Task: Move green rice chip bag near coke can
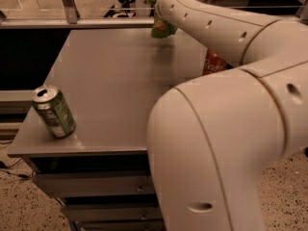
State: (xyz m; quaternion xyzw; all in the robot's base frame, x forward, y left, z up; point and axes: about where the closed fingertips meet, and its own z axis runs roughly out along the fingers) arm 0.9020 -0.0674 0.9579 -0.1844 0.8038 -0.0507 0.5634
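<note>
The green rice chip bag (162, 28) is at the far edge of the grey table (110, 81), partly covered by my white arm (226, 28). My gripper is at the bag, at the far end of the arm, hidden behind my own wrist. The bag's lower end seems to hang just above the tabletop. The coke can (213, 63) stands to the right of the bag and nearer to me. Only a red strip with white script shows between arm segments.
A green-and-white soda can (54, 111) stands near the table's front left corner. My elbow and upper arm (226, 148) fill the right foreground and hide the table's right side. A metal railing (67, 6) runs behind the table. Drawers sit below the front edge.
</note>
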